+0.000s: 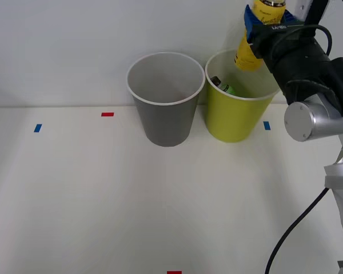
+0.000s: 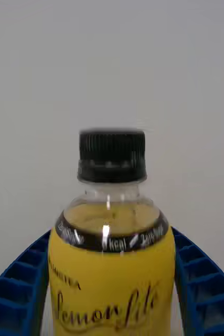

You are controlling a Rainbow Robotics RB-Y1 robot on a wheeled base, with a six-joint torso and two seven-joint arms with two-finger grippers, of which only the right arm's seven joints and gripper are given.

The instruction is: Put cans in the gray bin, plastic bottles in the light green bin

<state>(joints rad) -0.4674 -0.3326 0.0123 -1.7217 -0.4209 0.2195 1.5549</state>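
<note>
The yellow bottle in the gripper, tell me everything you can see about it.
The yellow bottle is clear plastic with a yellow label in dark script, a black ribbed screw cap and yellowish liquid showing at the neck. The right gripper holds it, a blue ribbed finger on each side. It hangs above the light green bin, tilted.

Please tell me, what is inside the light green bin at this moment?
Inside the light green bin lies a small green bottle with a dark cap, leaning against the wall. The bin's bottom is hidden by its front wall, so anything lower cannot be seen.
</note>
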